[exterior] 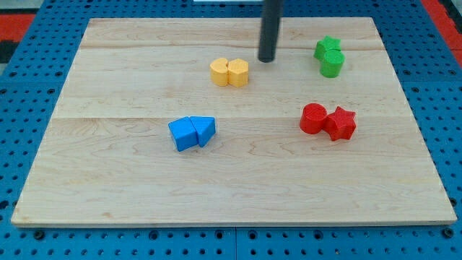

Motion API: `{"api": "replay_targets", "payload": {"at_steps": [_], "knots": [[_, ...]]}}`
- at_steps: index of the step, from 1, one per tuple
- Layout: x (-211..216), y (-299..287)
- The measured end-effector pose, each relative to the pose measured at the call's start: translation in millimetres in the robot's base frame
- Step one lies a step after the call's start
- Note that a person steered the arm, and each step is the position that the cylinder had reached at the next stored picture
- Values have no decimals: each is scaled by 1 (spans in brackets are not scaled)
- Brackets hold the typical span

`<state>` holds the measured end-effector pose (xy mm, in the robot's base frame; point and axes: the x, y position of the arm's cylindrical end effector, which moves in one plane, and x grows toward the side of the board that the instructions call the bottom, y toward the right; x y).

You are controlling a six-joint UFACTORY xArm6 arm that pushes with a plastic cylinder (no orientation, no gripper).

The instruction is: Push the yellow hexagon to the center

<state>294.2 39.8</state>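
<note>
Two yellow blocks touch each other in the upper middle of the wooden board (108, 180). The right one (238, 72) looks like the yellow hexagon; the left one (221, 72) has a rounder shape I cannot make out. My tip (267, 59) rests on the board just up and to the right of the yellow hexagon, a short gap away from it. The dark rod rises out of the view's top.
A blue cube (183, 134) and a blue triangle (205, 130) touch at the lower left of centre. A red cylinder (313, 118) and a red star (341, 123) touch at the right. Two green blocks (327, 48) (332, 63) sit at the upper right.
</note>
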Motion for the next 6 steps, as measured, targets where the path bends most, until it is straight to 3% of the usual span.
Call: {"api": "replay_targets", "payload": {"at_steps": [3,6], "knots": [[42,-32],[124,-37]]}}
